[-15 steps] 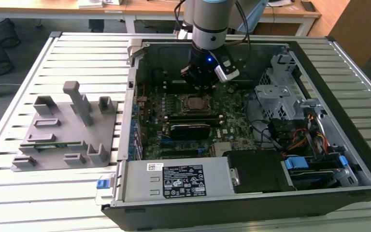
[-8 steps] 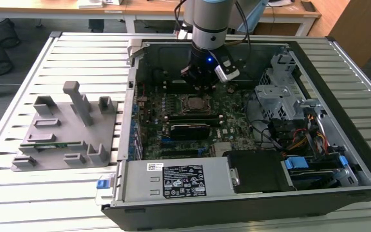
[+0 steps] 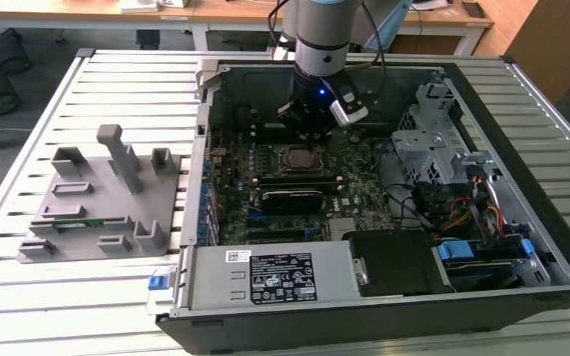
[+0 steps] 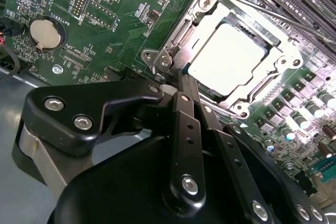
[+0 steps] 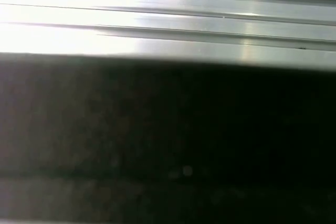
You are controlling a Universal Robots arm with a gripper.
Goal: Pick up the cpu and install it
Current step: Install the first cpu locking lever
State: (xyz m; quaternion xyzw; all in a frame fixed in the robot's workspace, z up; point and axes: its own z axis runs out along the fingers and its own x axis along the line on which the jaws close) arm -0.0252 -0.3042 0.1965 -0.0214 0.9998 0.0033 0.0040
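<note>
One arm, one gripper, one chip, one open computer case lying on the slatted table. One grey fixture is sitting on the table toward the exterior view's left, well apart from the arm.

The chip is lying flat in the socket frame on the green board, shiny top facing up — square, so no long axis is showing; its edges are running parallel to the frame.

In the second wrist view the gripper's black fingers are pressed together with nothing between them, tips hovering just beside the frame's corner. The exterior view is showing the gripper hanging over the board's far part, just beyond the socket — the chip itself is too small to make out there. The first wrist view is giving bright metal slats above a dark band.
</note>
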